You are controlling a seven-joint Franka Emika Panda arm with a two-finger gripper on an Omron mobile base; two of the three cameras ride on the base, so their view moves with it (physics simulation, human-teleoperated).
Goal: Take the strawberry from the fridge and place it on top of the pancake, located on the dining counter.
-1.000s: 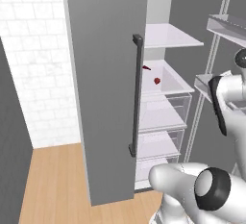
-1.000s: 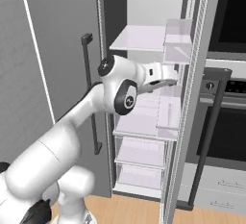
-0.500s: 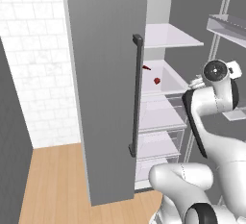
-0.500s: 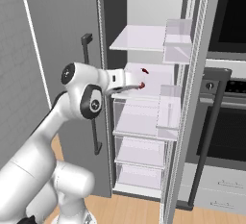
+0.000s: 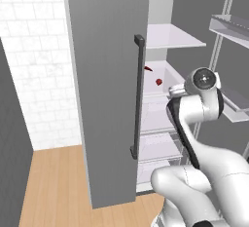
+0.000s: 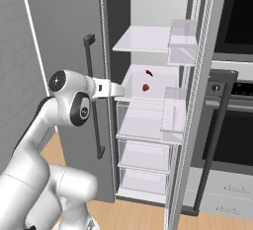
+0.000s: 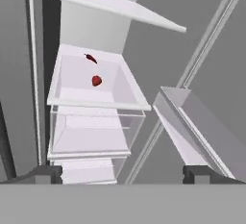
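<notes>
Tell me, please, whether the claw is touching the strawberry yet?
Apart. The hand view shows the strawberry lying on the fridge shelf well beyond the open claw.

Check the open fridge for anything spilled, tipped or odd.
Nothing stands out. The strawberry and a thin dark-red item lie loose on a fridge shelf, apart from each other; shelves and drawers sit straight.

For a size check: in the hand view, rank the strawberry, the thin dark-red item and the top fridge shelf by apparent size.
1. Top shelf, by far the largest.
2. Strawberry and thin dark-red item: both tiny and look alike, so I won't rank them.
</notes>
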